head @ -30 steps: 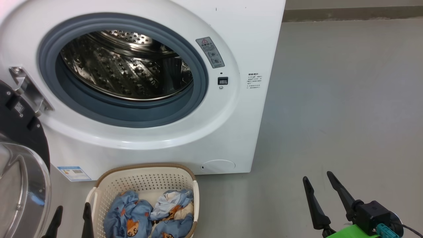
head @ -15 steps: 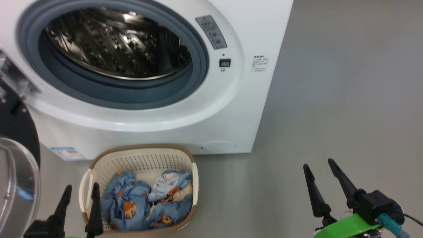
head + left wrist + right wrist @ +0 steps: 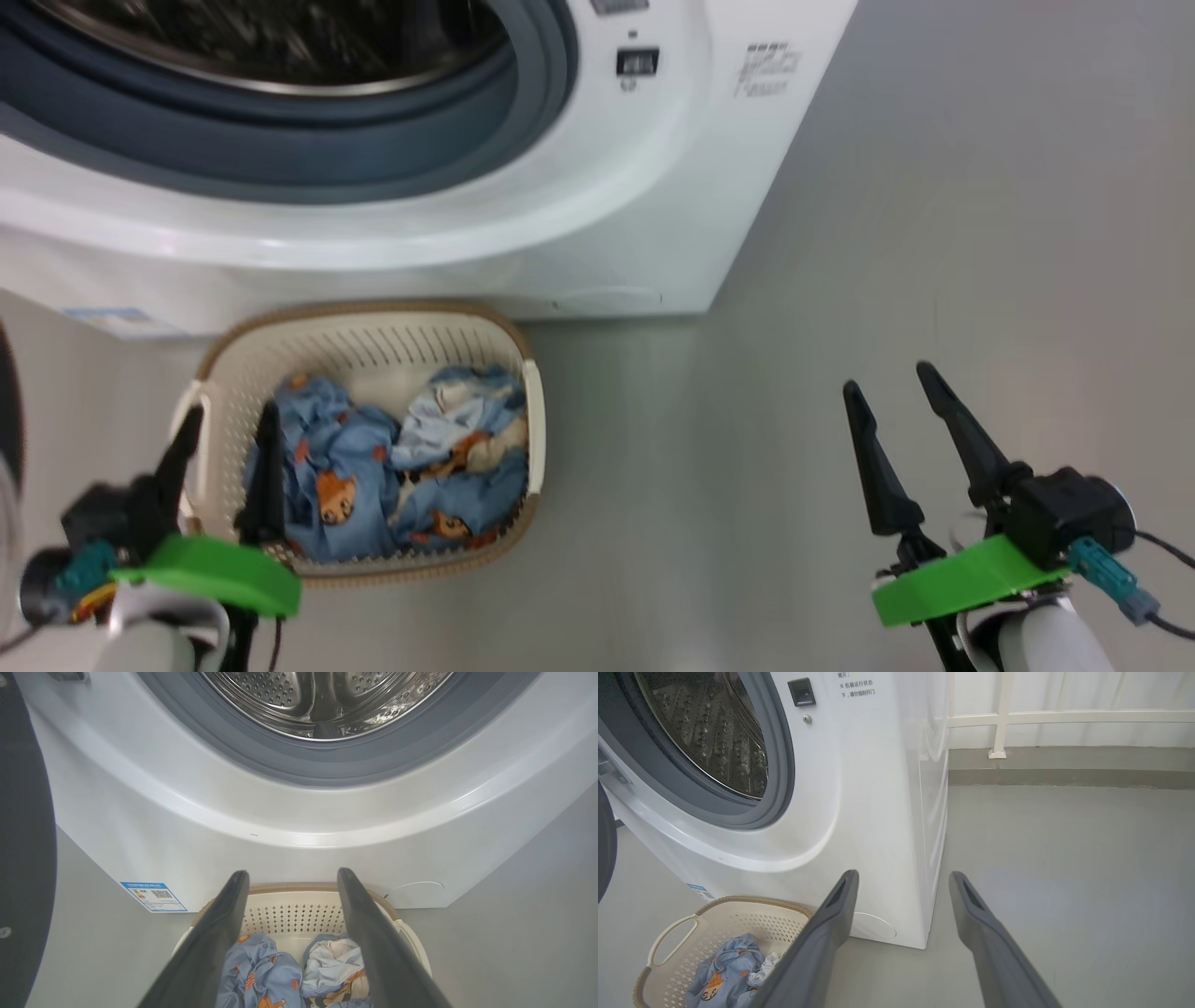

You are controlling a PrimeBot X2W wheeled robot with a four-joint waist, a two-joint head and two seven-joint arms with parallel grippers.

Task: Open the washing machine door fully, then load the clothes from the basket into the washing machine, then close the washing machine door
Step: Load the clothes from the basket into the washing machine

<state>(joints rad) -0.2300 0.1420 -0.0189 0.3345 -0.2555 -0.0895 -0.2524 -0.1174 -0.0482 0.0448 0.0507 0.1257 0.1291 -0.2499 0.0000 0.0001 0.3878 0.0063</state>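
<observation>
In the head view, we saw the white washing machine (image 3: 597, 215) across the top of the frame, its round opening uncovered. The cream basket (image 3: 373, 341) sat on the grey floor (image 3: 934, 233) just in front of it, lower left of centre, with the blue fox-print clothes (image 3: 373, 467) heaped inside. Our left claw (image 3: 231, 411) stood at the lower left, jaws apart and empty, its fingers overlapping the basket's left side. Our right claw (image 3: 887, 378) stood at the lower right over bare floor, also spread and empty. The left wrist view gave us the perforated steel drum (image 3: 322, 700) at the top, a blue label (image 3: 154, 897) lower left, and the washing machine door (image 3: 25, 835) as a dark band down the left edge. The right wrist view added a white railing (image 3: 1064, 717) at the upper right.
</observation>
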